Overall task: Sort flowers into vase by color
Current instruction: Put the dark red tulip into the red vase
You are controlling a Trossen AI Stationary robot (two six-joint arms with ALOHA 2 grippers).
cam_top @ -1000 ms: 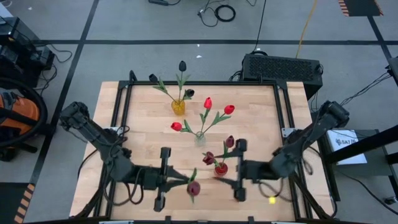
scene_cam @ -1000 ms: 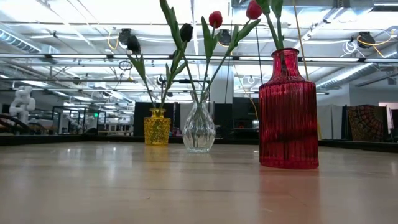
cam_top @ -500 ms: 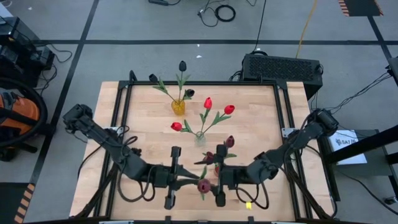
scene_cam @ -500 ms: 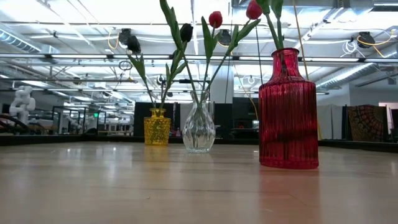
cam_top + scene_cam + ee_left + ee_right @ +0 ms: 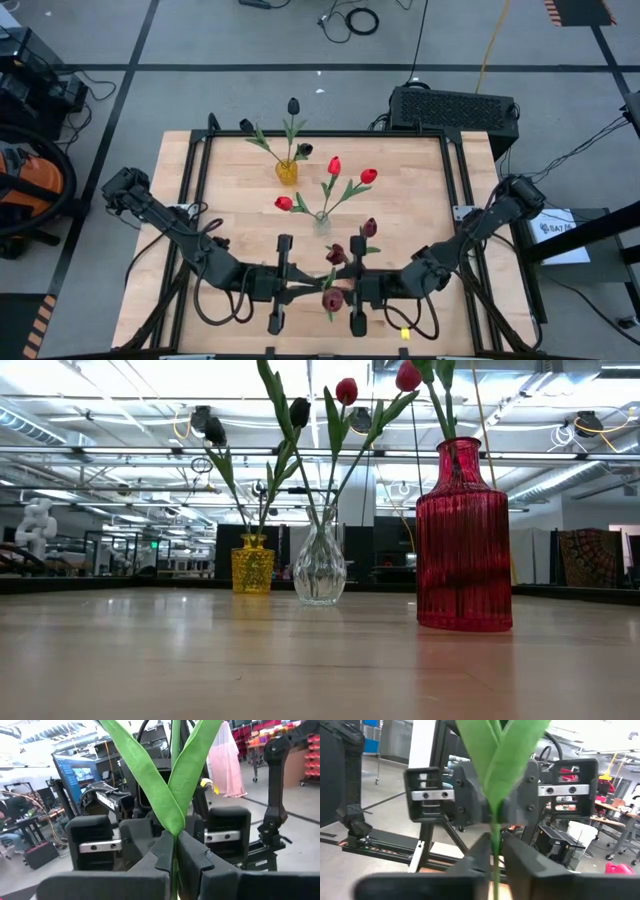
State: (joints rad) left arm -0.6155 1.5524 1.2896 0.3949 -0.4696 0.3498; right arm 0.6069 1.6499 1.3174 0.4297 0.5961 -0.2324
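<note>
The left hand (image 5: 300, 293) pinches one maroon tulip and the right hand (image 5: 345, 293) is closing on its stem; other flowers are already in vases, and this one remains.

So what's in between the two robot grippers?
A dark red tulip. The high view shows it between the left gripper and the right gripper; the left wrist view shows fingers closed on its green stem, the right one fingers still closing around it.

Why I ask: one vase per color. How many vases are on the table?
3: yellow vase at the far side, clear vase mid-table, red vase toward the near edge; none appears hidden.
</note>
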